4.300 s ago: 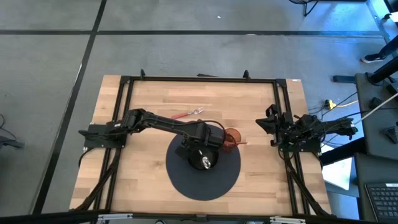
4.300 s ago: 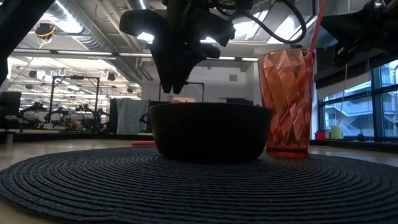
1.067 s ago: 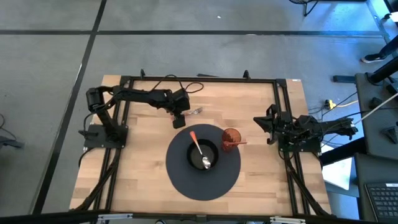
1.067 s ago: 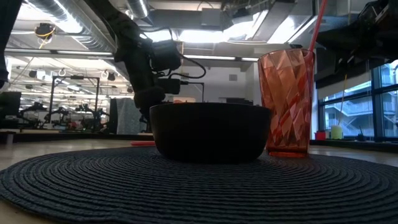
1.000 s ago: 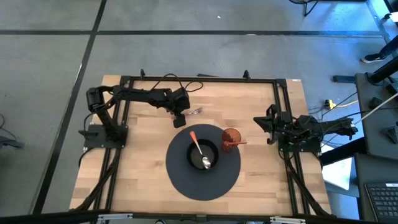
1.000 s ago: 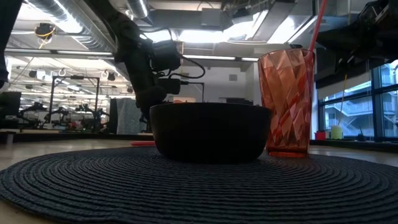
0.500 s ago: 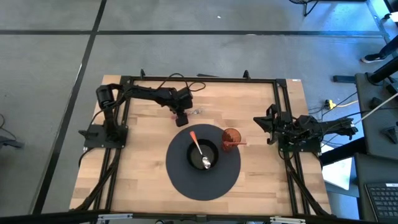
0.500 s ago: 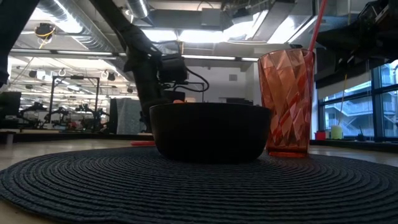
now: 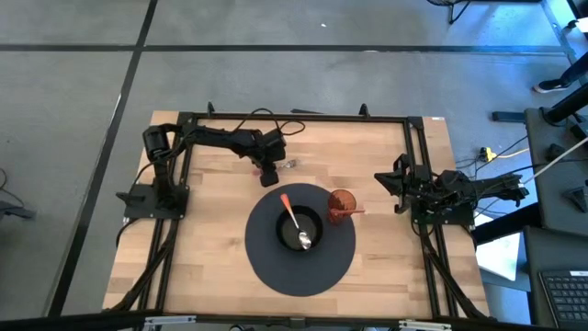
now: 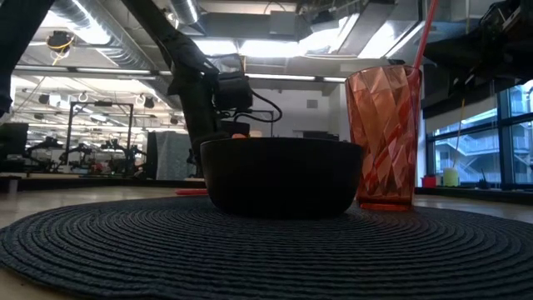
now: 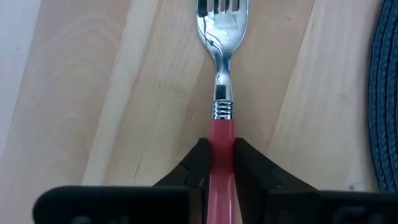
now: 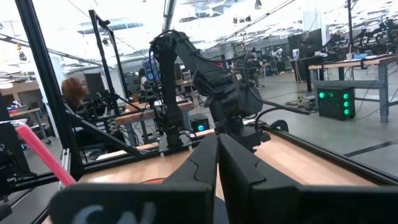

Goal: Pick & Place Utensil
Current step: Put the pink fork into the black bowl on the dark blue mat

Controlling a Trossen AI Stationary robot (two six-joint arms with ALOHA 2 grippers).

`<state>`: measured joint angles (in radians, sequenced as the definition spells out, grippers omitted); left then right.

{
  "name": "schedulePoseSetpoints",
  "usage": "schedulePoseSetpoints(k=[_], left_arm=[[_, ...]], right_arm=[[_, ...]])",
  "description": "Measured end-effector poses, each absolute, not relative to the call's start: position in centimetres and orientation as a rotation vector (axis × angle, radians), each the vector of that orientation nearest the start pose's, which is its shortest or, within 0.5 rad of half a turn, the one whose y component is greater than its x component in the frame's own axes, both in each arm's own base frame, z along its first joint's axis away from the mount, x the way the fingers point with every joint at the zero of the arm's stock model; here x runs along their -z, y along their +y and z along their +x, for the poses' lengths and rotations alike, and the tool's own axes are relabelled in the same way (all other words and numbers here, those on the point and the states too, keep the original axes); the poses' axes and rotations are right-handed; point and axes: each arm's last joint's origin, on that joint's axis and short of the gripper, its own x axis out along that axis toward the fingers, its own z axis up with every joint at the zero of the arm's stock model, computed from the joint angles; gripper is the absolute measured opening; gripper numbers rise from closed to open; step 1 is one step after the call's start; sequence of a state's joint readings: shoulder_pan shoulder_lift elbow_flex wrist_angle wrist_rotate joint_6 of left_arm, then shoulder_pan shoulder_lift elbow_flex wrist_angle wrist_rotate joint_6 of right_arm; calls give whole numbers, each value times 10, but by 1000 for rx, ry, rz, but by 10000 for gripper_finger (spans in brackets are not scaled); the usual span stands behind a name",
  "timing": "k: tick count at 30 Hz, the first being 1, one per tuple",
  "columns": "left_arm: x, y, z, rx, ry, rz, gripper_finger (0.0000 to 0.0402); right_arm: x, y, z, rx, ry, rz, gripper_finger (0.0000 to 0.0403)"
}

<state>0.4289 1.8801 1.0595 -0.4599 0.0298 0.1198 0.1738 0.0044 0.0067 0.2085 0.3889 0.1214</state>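
A spoon (image 9: 294, 223) already lies in the bowl (image 9: 287, 237). The left gripper (image 11: 217, 163) is pinched on the fork (image 11: 218, 74) handle on the table (image 9: 211, 239); lifting and placing remain. The right gripper (image 12: 217, 162) waits with fingers together.

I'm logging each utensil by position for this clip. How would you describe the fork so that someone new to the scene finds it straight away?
Start at the round dark placemat in the middle of the wooden table; the fork lies on bare wood just beyond the mat's far-left edge, under the left gripper, whose fingers are closed on its handle. Unlike the red-handled spoon in the black bowl, it has tines and lies flat.
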Motion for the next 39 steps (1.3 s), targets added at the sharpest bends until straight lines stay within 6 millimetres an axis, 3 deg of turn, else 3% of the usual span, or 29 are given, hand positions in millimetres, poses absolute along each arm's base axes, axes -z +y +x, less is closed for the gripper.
schedulePoseSetpoints(k=[4, 13, 23, 28, 32, 36, 39], left_arm=[[-126, 137, 310, -273, 1269, -147, 38], [-156, 134, 307, -342, 1224, -63, 38], [-162, 134, 305, -371, 1244, -13, 38], [-199, 134, 300, -408, 1177, 31, 38], [-243, 130, 292, -443, 1085, 66, 38], [-280, 116, 283, -454, 1036, 41, 38], [-294, 97, 284, -426, 1062, 84, 38]], right_arm=[[-185, 5, 94, 201, -217, 183, 16], [-185, 5, 94, 201, -217, 184, 16], [-185, 5, 94, 201, -216, 182, 16], [-185, 5, 94, 201, -216, 182, 16], [-185, 5, 94, 201, -216, 183, 16], [-185, 5, 94, 201, -217, 183, 16], [-185, 5, 94, 202, -216, 183, 16]])
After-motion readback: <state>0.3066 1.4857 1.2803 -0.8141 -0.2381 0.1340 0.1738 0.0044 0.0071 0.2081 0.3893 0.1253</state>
